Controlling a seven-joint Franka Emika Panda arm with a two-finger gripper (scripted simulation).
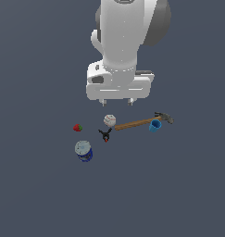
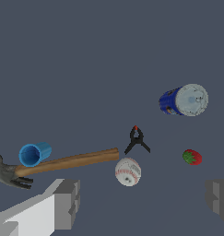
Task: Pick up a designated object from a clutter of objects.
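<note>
Upright can [image 1: 84,151] well below hand [image 1: 116,102]

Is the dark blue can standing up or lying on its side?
Standing up: the can shows its pale lid on top in the exterior view.

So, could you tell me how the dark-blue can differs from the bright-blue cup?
The dark-blue can is bulkier and darker than the bright-blue cup. The can carries a pale grey lid; the cup shows an open mouth. The can stands apart from the rest; the cup sits against the hammer. Both are blue cylinders.
</note>
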